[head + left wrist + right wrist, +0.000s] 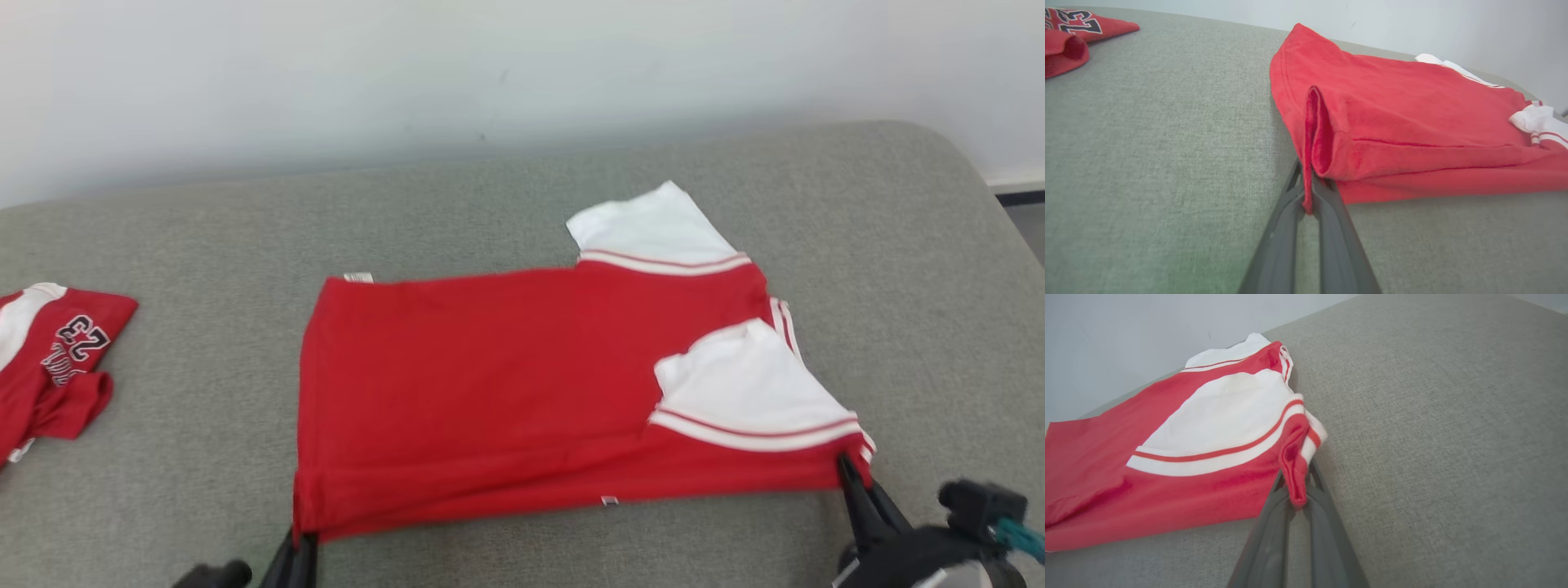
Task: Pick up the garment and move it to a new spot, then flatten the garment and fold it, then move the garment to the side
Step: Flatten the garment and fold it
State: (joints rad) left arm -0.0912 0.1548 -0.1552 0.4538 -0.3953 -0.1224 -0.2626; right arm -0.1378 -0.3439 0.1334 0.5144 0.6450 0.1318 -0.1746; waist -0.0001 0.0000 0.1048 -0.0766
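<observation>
A red garment point(490, 392) with white sleeves lies spread across the grey cushion, its near edge folded over. My left gripper point(300, 541) is shut on the garment's near left corner; in the left wrist view the red hem point(1314, 134) is pinched between the dark fingers point(1284, 228), with my left gripper point(1306, 192) closed on it. My right gripper point(849, 469) is shut on the near right corner by the white striped sleeve point(751, 384); the right wrist view has the red and white edge point(1296, 457) clamped in my right gripper point(1296, 486).
A second red garment point(49, 351) with number print lies crumpled at the far left of the grey cushion point(522, 204). A pale wall runs behind. The cushion's right edge drops away at the far right point(1012, 212).
</observation>
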